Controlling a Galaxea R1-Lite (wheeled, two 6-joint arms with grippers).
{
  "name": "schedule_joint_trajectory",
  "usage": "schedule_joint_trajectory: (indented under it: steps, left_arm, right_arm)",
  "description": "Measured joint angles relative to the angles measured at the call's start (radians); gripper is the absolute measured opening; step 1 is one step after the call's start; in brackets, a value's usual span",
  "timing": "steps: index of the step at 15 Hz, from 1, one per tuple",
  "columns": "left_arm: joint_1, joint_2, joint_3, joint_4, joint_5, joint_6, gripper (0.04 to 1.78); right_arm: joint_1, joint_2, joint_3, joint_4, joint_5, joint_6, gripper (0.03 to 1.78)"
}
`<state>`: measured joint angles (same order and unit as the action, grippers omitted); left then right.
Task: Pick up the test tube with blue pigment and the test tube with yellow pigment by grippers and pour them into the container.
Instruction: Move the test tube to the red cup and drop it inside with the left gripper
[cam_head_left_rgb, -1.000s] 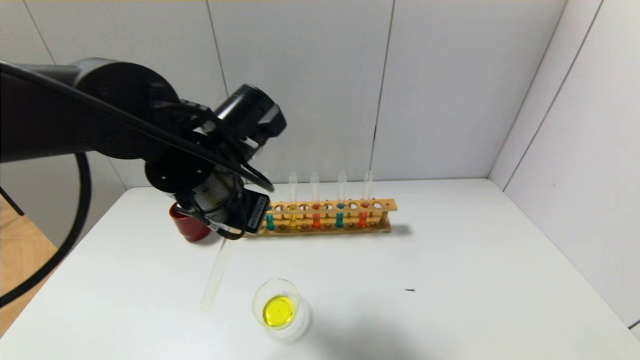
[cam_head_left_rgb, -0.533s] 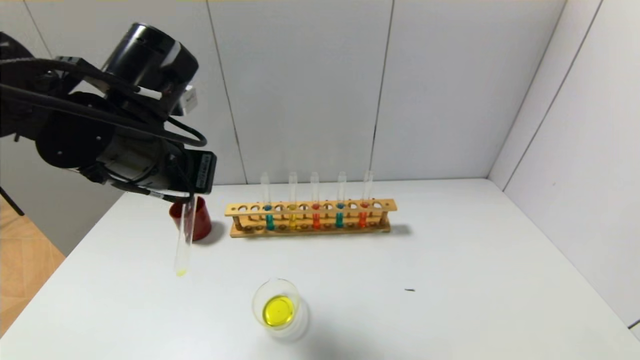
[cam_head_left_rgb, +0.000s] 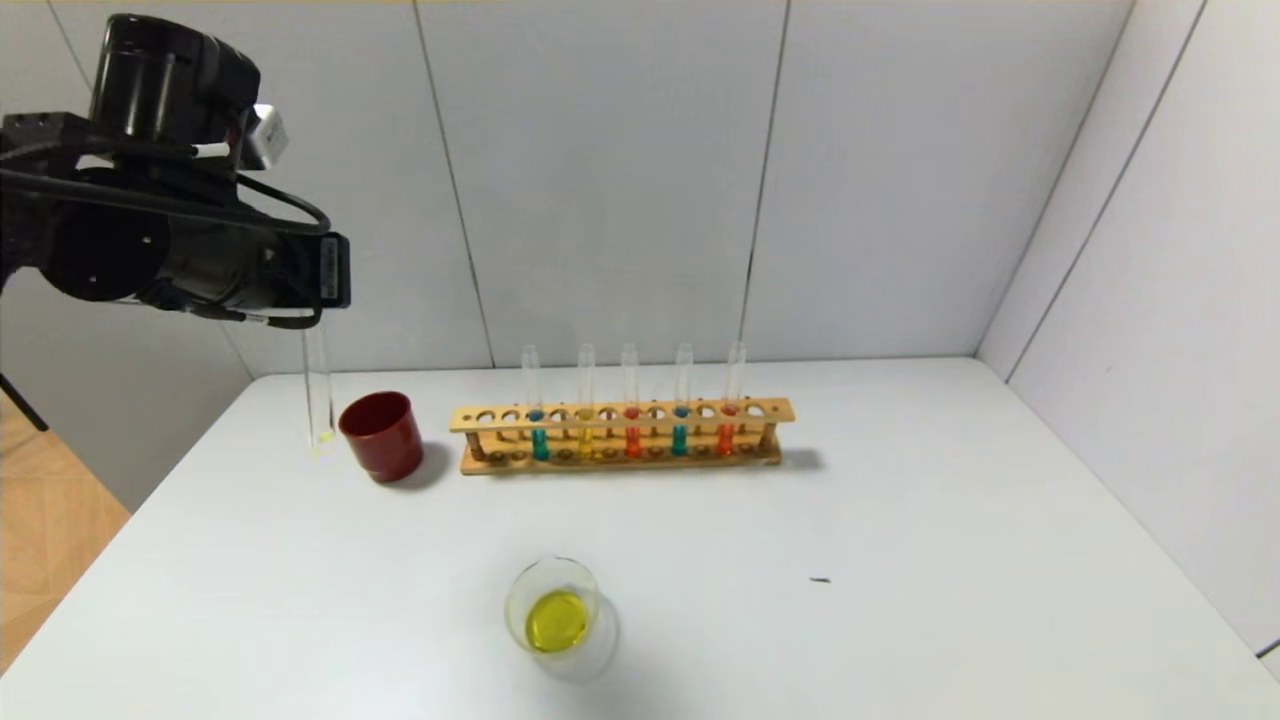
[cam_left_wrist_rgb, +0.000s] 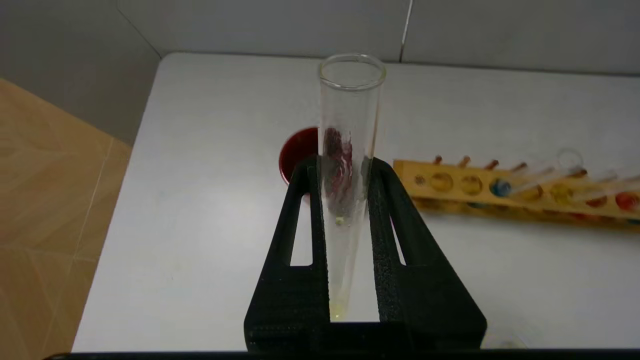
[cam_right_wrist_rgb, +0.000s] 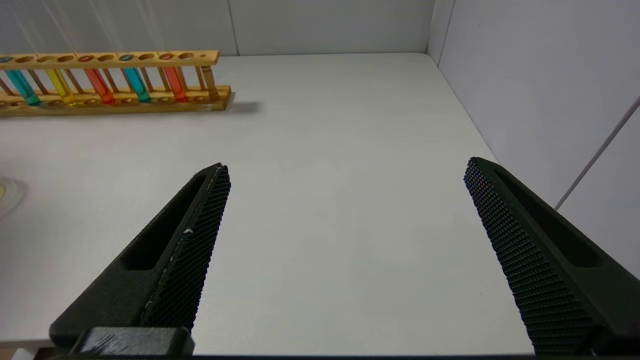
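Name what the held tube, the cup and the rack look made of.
Held tube: clear glass, seemingly; the cup shows through it, rolled rim.
Cup: opaque dark red, plastic or glazed ceramic; unclear.
Rack: light wood, apparently; tan with drilled holes.

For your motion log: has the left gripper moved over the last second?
Yes. The left gripper, shut on the emptied test tube, has swung up and leftward, from in front of the rack to beyond the red cup.

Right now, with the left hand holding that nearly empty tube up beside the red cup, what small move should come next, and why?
Probably lower the tube into the red cup. The left hand is shut on it, upright; only a yellow trace remains, and the beaker already holds yellow liquid.
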<state>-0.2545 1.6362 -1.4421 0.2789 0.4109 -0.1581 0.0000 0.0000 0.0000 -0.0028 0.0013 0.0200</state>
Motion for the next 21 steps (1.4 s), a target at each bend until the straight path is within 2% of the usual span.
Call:
schedule_joint_trajectory:
  steps: [6,13,18,21]
  left_arm:
    - [0.084,0.142,-0.059,-0.177,0.006,0.002,0.30]
    - [0.167,0.292,-0.082,-0.240,0.006,-0.116,0.30]
    - [0.178,0.351,-0.064,-0.249,0.012,-0.179,0.30]
    - [0.174,0.384,-0.031,-0.352,0.026,-0.187,0.30]
  right_arm:
    - [0.000,0.000,0.000,0.000,0.000,0.000,1.71]
    - [0.000,0.000,0.000,0.000,0.000,0.000,1.71]
    - [0.000,0.000,0.000,0.000,0.000,0.000,1.71]
    - [0.000,0.000,0.000,0.000,0.000,0.000,1.71]
